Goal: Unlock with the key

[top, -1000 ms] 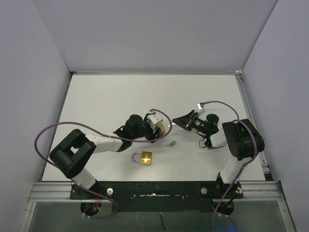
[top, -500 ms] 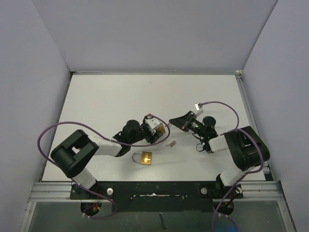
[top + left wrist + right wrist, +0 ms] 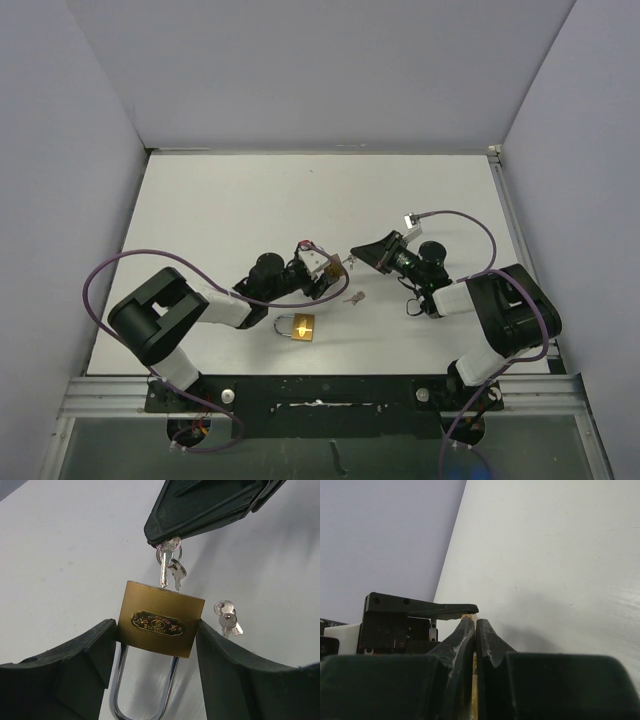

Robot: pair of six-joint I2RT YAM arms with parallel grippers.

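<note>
Clamping padlock (image 3: 161, 625) in left gripper (image 3: 156, 639), right gripper (image 3: 474, 624) pinching key (image 3: 164, 573) (both shifted slightly)

Overhead and close wrist views share the table (image 3: 220, 210).

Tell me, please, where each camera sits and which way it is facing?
Top external: fixed above and behind the bases, looking down on the table; left arm and right arm show whole.
Left wrist: on the left arm, looking past its own fingers at the brass padlock they clamp and the keys the right gripper holds.
Right wrist: on the right arm, looking along its shut fingers towards the left gripper.
Shared: top and left wrist both show the spare keys.
</note>
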